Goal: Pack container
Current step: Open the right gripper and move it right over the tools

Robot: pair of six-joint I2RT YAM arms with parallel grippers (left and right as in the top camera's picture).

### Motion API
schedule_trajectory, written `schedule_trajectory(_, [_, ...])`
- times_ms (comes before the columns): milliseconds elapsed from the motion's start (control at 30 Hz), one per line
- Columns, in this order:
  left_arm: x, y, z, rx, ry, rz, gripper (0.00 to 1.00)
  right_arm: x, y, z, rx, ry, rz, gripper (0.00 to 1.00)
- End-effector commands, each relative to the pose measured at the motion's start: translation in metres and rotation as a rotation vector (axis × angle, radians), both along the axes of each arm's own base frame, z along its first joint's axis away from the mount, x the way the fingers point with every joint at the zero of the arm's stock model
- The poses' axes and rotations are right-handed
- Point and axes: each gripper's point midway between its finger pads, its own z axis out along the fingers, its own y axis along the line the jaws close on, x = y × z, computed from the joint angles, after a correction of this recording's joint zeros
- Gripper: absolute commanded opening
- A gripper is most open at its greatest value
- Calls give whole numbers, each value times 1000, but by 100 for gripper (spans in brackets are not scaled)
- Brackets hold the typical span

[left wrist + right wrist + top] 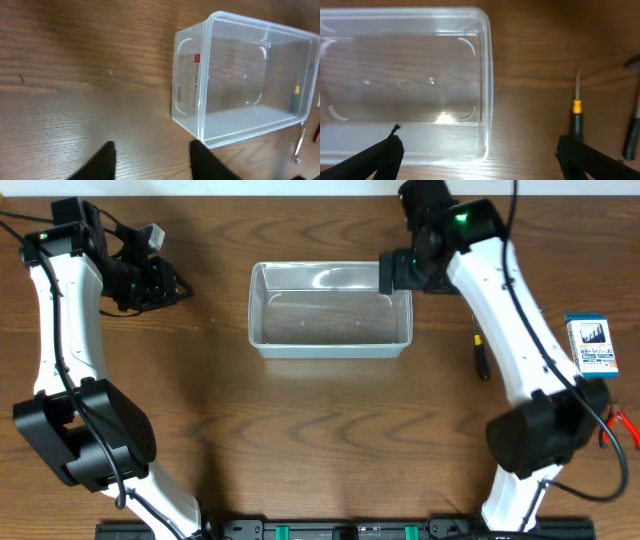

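Clear container sits empty in the middle where both my arms can reach it, I guess. My right gripper hangs over its right end, fingers spread wide and empty, the screwdriver lying near. My left gripper is parted too, holding nothing.

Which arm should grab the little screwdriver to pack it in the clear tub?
Probably the right. The screwdriver lies right of the container, near the open right gripper. The left gripper is far off on the other side.
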Motion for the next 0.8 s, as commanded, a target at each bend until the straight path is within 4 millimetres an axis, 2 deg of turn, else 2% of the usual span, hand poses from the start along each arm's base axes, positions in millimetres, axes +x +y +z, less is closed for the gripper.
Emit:
schedule_trajectory(0, [0,-1,-4,-10,9,-1,49,-8,-9,41,-19,-92,19,99])
schedule_trajectory(67, [1,-1,-4,-8,4,-1,64,-17,-15,53,-28,-105,11,99])
schedule_trajectory(267, [4,0,-3,-4,-11,-1,98,-50,-40,76,-99,-99,-14,99])
schedule_trajectory(533, [12,5,-3,26,-41,3,98,-99,-67,83,-149,19,-52,99])
schedule_trajectory(667, [11,17,-9,100,-27,20,98,-107,-70,88,-133,17,-55,99])
schedule_trajectory(767, [10,26,-13,154,-11,32,98,-113,-79,98,-162,-19,-61,99])
